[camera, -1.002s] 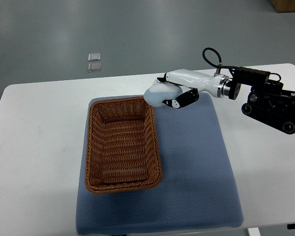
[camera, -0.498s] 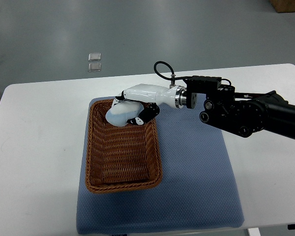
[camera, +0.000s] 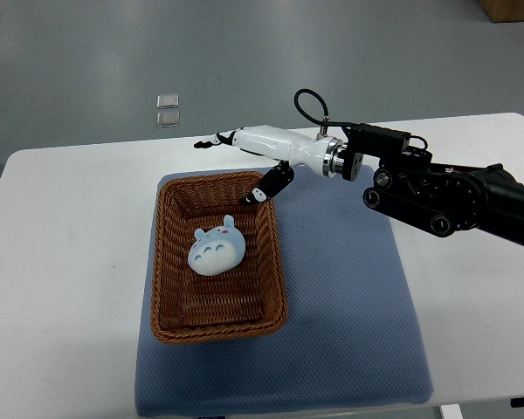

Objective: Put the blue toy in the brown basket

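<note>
I find the blue toy (camera: 217, 249) lying inside the brown basket (camera: 162, 262), near its middle. The right robot hand (camera: 244, 157) hangs above the basket's far rim, fingers spread wide, holding nothing. Placement looks complete; I judge retreat from the basket comes next.

The right hand (camera: 249, 153) reaches leftward, fingers (camera: 266, 188) apparently spread, holding nothing.
</note>
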`<state>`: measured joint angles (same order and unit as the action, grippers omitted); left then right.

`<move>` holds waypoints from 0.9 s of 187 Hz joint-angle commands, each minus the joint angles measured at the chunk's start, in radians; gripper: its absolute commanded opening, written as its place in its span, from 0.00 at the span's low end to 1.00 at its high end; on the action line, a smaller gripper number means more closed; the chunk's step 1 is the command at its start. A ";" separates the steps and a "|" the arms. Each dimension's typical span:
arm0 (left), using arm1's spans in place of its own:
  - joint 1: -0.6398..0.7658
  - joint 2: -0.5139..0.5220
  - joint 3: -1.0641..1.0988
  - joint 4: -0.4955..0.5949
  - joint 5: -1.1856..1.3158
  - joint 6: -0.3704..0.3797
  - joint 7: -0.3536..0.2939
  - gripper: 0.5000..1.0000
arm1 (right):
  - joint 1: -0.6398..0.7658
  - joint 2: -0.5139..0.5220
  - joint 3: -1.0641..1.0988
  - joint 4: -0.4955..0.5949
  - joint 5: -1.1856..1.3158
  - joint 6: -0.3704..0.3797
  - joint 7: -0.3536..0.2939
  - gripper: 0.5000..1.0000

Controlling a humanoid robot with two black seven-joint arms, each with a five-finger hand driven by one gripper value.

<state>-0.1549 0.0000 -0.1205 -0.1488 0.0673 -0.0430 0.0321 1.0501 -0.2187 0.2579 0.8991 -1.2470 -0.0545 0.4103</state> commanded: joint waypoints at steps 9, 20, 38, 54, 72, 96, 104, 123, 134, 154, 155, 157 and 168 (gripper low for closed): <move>0.000 0.000 0.001 0.000 0.000 0.000 0.000 1.00 | -0.074 -0.068 0.118 0.000 0.167 -0.019 -0.031 0.79; 0.000 0.000 0.001 0.000 0.000 0.000 0.000 1.00 | -0.123 -0.085 0.211 0.000 0.224 -0.031 -0.067 0.79; 0.000 0.000 0.002 0.000 0.000 0.000 0.000 1.00 | -0.200 -0.090 0.343 0.000 0.294 -0.033 -0.120 0.79; 0.000 0.000 0.004 0.002 0.000 0.000 0.000 1.00 | -0.262 -0.088 0.422 -0.002 0.340 -0.033 -0.131 0.79; 0.000 0.000 0.004 0.002 0.000 0.000 0.000 1.00 | -0.332 -0.076 0.500 -0.002 0.411 -0.033 -0.131 0.79; 0.000 0.000 0.004 0.002 0.000 0.000 0.000 1.00 | -0.409 -0.044 0.596 -0.002 0.526 -0.019 -0.133 0.79; 0.002 0.000 0.004 0.000 0.002 0.000 0.000 1.00 | -0.424 -0.033 0.620 -0.002 0.554 -0.013 -0.134 0.79; 0.003 0.000 0.004 0.000 0.002 0.000 0.000 1.00 | -0.469 -0.011 0.675 -0.003 0.609 0.022 -0.163 0.79; 0.003 0.000 0.004 0.002 0.002 0.000 0.000 1.00 | -0.489 0.004 0.708 -0.003 0.620 0.038 -0.180 0.79; 0.003 0.000 0.004 0.002 0.002 0.000 0.000 1.00 | -0.519 0.025 0.764 -0.003 0.621 0.056 -0.205 0.79; 0.003 0.000 0.004 0.002 0.002 0.000 0.000 1.00 | -0.521 0.027 0.768 -0.005 0.621 0.058 -0.208 0.79; 0.003 0.000 0.004 0.000 0.002 0.000 0.000 1.00 | -0.524 0.028 0.773 -0.003 0.623 0.058 -0.211 0.79; 0.005 0.000 0.004 0.002 0.002 0.000 0.000 1.00 | -0.533 0.033 0.796 -0.003 0.637 0.059 -0.223 0.79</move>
<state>-0.1519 0.0000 -0.1165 -0.1479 0.0690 -0.0429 0.0325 0.5376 -0.1984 1.0105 0.8954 -0.6261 -0.0026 0.2106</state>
